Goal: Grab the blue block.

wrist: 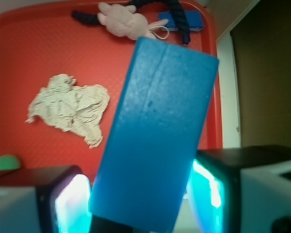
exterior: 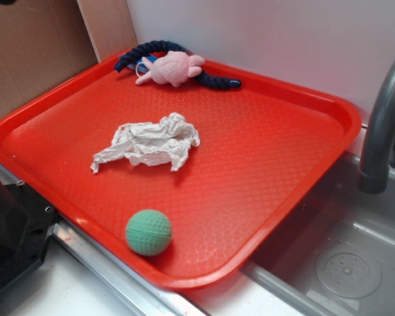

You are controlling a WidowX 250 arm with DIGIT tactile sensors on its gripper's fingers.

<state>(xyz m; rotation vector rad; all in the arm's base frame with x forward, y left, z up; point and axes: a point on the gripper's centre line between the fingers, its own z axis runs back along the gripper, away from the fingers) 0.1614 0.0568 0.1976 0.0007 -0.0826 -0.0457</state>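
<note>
Blue block held up between the fingers, clear of the tray.

In the wrist view the gripper [wrist: 140, 199] is clamped on the small bright-blue rectangular brick [wrist: 157, 136], its two black, cyan-lit fingers [wrist: 70, 201] pressing the block's lower sides; held this close to the lens, it fills the middle of the picture, tilted, smooth and faintly grainy with a shallow seam along its face. I judge the grab essentially made. Below lies the red textured plastic tray [wrist: 19, 63] with a crumpled beige paper wad [wrist: 70, 109], a green dimpled ball [wrist: 5, 162] at the edge, and farthest off a pink plush toy [wrist: 121, 22] on dark navy rope [wrist: 179, 17].
</note>
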